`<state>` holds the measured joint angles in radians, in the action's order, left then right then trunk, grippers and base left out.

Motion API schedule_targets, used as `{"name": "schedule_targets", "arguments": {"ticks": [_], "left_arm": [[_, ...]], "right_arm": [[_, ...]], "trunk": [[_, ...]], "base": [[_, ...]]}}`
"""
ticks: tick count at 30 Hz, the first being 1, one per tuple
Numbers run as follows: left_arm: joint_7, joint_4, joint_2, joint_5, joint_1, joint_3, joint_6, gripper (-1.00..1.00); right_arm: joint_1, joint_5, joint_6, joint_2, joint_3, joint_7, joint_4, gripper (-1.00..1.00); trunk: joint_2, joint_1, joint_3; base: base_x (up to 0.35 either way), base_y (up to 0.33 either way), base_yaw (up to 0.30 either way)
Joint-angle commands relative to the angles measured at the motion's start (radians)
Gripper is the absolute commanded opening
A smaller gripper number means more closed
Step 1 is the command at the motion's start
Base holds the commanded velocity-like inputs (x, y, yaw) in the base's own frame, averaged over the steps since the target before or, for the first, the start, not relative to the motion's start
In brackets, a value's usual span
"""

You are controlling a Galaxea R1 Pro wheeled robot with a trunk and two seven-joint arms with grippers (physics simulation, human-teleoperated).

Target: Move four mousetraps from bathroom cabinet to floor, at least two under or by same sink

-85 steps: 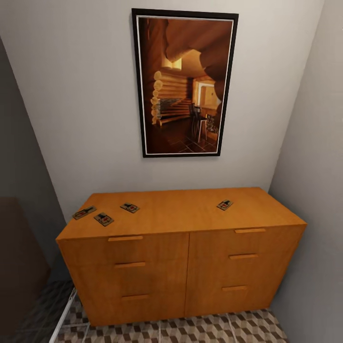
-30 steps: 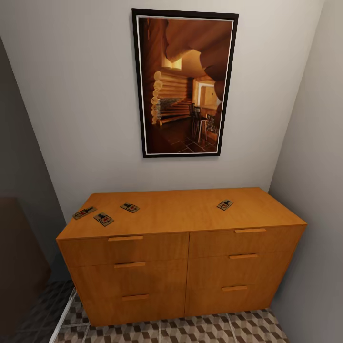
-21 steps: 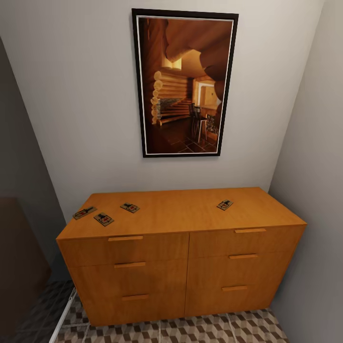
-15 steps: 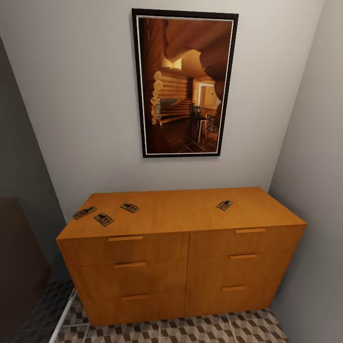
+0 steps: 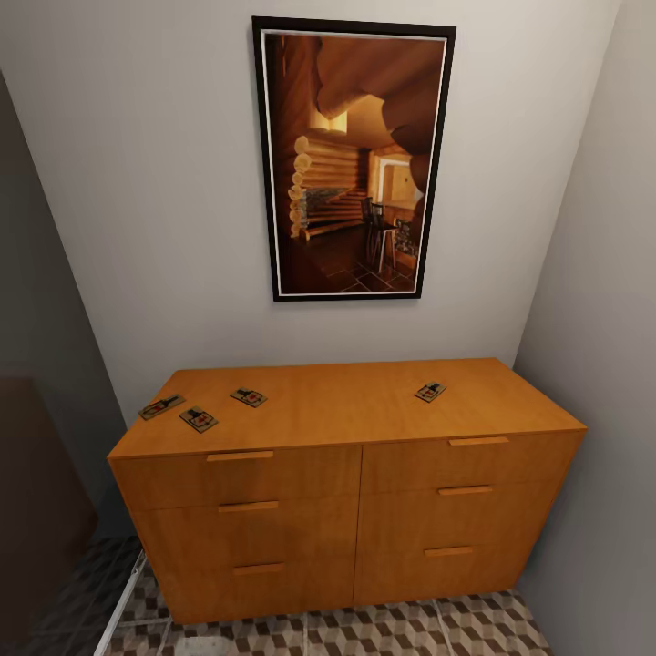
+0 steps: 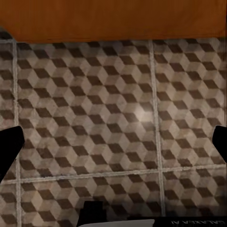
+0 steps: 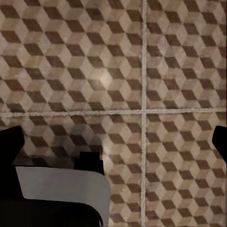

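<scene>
You see four mousetraps (image 5: 198, 418) on the cabinet (image 5: 351, 492). Your left gripper (image 6: 113, 142) and right gripper (image 7: 113, 139) gape wide, empty, over the floor (image 7: 142, 61).

cabinet (image 5: 355, 492) | top: four mousetraps (image 5: 199, 418) | wall: framed picture (image 5: 353, 159)

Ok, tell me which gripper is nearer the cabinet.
Left, probably. The left gripper hangs over the bathroom floor with the cabinet just ahead; the right gripper hangs over tiles farther out.
</scene>
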<state>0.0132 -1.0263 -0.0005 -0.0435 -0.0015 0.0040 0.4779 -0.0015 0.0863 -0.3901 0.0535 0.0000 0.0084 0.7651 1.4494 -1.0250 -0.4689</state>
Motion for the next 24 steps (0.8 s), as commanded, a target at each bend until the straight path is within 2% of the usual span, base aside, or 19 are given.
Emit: {"name": "schedule_targets", "arguments": {"ticks": [1,6,11,12,18,19,24], "left_arm": [[0.001,-0.023,0.000,-0.004,0.000,0.001,0.018,1.00],[0.001,-0.094,-0.001,-0.002,0.000,0.001,0.063,1.00],[0.001,-0.170,0.002,-0.002,0.000,0.001,0.094,1.00],[0.001,-0.170,0.002,-0.002,0.000,0.001,0.094,1.00],[0.001,-0.268,0.001,-0.001,0.000,0.001,0.128,1.00],[0.001,-0.268,0.001,-0.001,0.000,0.001,0.128,1.00],[0.001,-0.355,-0.001,-0.001,0.000,0.000,0.199,1.00]], "right_arm": [[0.000,0.009,-0.020,0.002,-0.001,0.001,0.025,1.00],[0.000,0.009,-0.075,0.007,-0.012,0.001,0.114,1.00],[0.000,0.009,-0.151,0.010,-0.060,0.000,0.266,1.00],[0.000,0.009,-0.151,0.010,-0.060,0.000,0.266,1.00],[0.000,0.009,-0.310,0.012,-0.134,0.003,0.497,1.00],[0.000,0.009,-0.310,0.012,-0.134,0.003,0.497,1.00],[0.000,0.009,-0.447,0.012,-0.165,0.006,0.631,1.00]], "trunk": [[0.001,0.000,-0.001],[0.001,0.000,-0.001],[0.001,0.000,-0.001],[0.001,0.000,-0.001],[0.001,0.000,-0.001],[0.001,0.000,-0.001],[0.001,0.000,-0.001]], "base": [[0.000,0.000,0.000],[0.000,0.000,0.000],[0.000,0.000,0.000],[0.000,0.000,0.000],[0.000,0.000,0.000],[0.000,0.000,0.000],[0.000,0.000,0.000]]}}
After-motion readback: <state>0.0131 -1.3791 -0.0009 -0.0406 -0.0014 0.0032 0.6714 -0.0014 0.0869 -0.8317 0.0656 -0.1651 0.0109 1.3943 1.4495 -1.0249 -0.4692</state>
